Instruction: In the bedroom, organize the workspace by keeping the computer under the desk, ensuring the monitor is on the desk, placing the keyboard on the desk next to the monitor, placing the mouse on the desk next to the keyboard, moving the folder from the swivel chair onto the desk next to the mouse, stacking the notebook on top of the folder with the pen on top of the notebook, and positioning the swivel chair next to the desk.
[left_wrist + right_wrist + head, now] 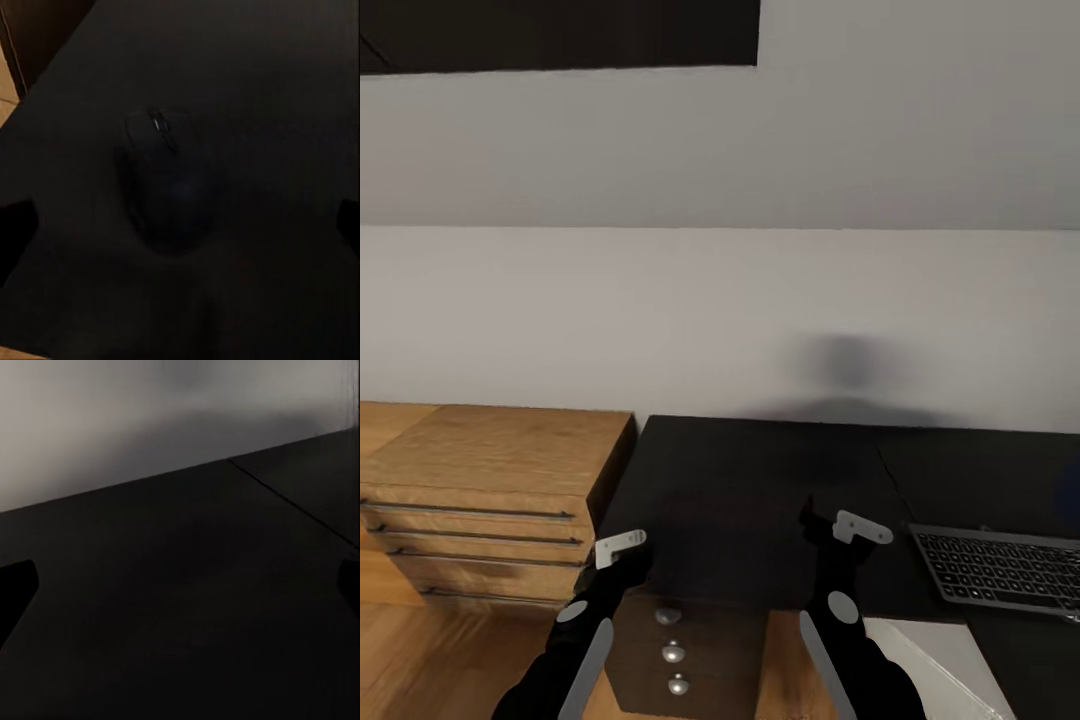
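One mouse (161, 184) is lying on the desk (740, 480) under your left gripper (180, 221), jaws spread wide; you are centring before closing.

Three cameras, one black counter (760, 500).
The head camera looks forward and down from above at the counter, the wall behind it and the keyboard (1000, 568); the left wrist camera hangs close over the mouse (163, 180), the right wrist camera skims low toward the wall.
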Available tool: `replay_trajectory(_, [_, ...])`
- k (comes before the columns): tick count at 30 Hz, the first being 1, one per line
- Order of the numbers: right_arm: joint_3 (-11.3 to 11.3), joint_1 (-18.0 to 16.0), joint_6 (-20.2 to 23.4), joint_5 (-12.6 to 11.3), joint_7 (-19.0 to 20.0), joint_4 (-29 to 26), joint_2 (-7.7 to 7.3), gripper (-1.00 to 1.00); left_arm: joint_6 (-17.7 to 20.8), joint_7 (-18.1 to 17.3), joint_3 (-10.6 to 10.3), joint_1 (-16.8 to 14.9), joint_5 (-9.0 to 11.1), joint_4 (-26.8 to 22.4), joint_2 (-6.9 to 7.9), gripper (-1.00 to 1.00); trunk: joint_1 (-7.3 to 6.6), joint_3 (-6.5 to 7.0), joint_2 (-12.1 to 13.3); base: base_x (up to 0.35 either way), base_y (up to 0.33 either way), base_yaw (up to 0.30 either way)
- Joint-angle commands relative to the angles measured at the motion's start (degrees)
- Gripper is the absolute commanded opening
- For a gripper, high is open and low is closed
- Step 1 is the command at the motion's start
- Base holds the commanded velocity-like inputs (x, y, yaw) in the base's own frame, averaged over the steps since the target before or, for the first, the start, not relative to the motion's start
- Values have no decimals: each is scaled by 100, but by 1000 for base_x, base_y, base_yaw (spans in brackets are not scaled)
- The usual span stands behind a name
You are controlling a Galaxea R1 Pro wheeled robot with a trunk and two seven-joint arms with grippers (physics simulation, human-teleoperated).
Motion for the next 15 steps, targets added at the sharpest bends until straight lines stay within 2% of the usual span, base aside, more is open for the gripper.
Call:
replay_trajectory(1, [14,-6,-54,-60,-19,4,-2,100,23,46,-11,-1,61,-33,4,100,0,-6,-4,0,0,-293])
replay_trajectory(12, [14,-6,-119,-59,-19,9,-2,100,45,45,-3,-1,77,-184,15,100,0,-6,-4,0,0,-293])
replay_trajectory(15, [17,-6,-124,-58,-19,9,-2,100,47,45,-2,-1,81,-191,16,100,0,-6,-4,0,0,-194])
